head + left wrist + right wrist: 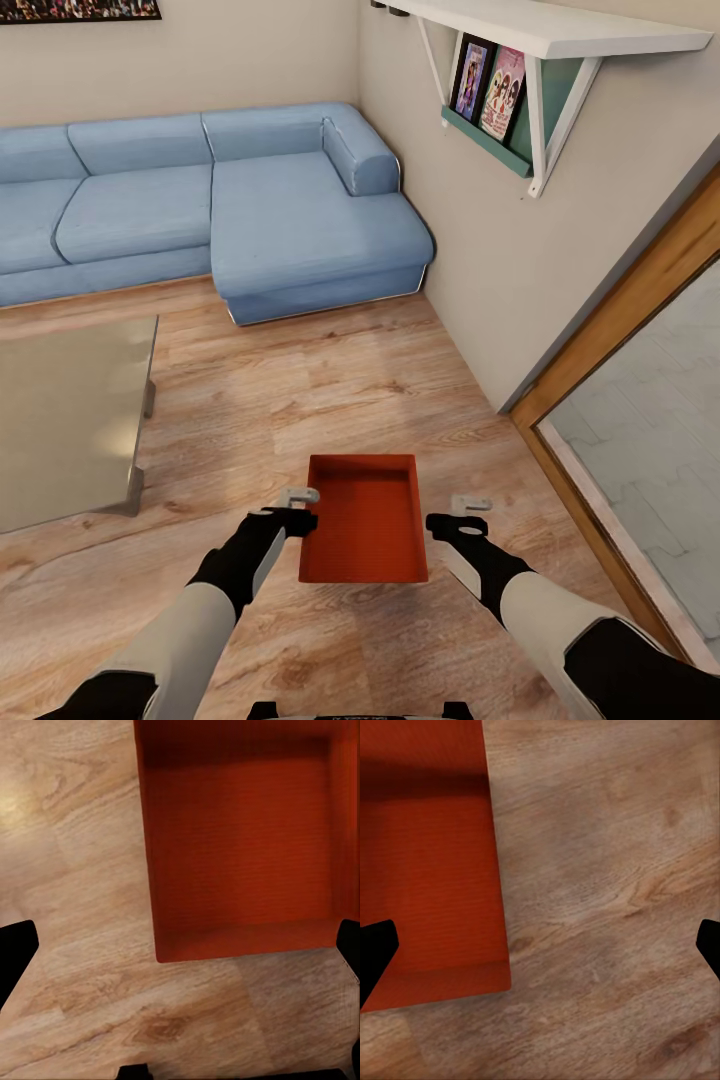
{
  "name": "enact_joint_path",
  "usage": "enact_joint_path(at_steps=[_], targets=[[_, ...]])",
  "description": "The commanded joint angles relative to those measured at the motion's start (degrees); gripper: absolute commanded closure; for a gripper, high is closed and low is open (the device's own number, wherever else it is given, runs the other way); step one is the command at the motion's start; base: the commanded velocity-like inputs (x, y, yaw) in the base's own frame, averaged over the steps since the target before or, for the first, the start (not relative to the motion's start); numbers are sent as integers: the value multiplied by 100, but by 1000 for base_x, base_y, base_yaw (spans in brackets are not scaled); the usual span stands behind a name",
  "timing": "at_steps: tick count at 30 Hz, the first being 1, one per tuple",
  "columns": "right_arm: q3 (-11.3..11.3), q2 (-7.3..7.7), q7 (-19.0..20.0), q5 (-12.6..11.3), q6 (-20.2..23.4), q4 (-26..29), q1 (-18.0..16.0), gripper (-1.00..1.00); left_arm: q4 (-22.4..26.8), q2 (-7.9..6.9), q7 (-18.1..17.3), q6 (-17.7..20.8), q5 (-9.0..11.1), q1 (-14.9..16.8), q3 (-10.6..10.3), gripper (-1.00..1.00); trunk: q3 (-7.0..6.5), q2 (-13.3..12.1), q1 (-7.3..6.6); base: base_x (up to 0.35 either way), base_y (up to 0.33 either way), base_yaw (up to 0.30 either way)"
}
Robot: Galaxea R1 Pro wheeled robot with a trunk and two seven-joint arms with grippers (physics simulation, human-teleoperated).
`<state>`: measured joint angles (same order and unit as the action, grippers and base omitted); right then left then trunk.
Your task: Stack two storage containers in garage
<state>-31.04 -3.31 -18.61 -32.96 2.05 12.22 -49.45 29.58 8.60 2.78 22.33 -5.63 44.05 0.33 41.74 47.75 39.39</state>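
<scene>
So we're basically at the very start here. The whole scene is the living room: light wood plank floor, the blue sectional sofa up around 11 o'clock in the head view, and a glass-topped low tabletop off at 9 o'clock. A white wall shelf with a couple of framed pictures hangs at 1 o'clock, and a wood-framed doorway opens at 3 o'clock onto some pale grey flooring. No garage, no concrete, no car anywhere, so I'd say none of the moving or stacking is done yet.

One storage container sits on the planks dead center, a bit toward 6 o'clock, open top up and nothing in it. The other one I can't find in any view, so no clue where it is.

The left hand is just beside the container's left wall and the right hand just beside the right wall, one on each side. Both look spread wide: in the wrist views the dark fingertips sit far out at the frame edges with the box between or beside them, not pinched on anything. Whether either hand actually touches the box wall I can't tell from the head view.

Hard to make out: the fingers are mostly cut off in the wrist shots, and the container's far edge is cropped there too.
</scene>
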Motion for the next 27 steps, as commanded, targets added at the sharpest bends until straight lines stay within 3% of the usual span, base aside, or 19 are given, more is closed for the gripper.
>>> enact_joint_path(at_steps=[1, 12, 19, 27], targets=[[-50, 4, -38, -35, 22, 8, -3, -100, 47, 3, -2, 45, -50, 0, 9, -100, 4, 4, 1, 0, 0, 0], [-51, 6, -38, -35, 22, 8, -3, -100, 120, 30, -6, 79, -13, -1, 32, -100, 4, 4, 1, 0, 0, 0], [-51, 13, 7, -37, 24, 25, -3, -100, 150, 40, -12, 79, -8, 2, 35, -100, 130, 285, 155, 0, 0, 0], [-53, 8, 32, -39, 24, 25, -3, -100, 137, 35, -8, 79, -8, -1, 23, -100, 130, 285, 155, 0, 0, 0]])
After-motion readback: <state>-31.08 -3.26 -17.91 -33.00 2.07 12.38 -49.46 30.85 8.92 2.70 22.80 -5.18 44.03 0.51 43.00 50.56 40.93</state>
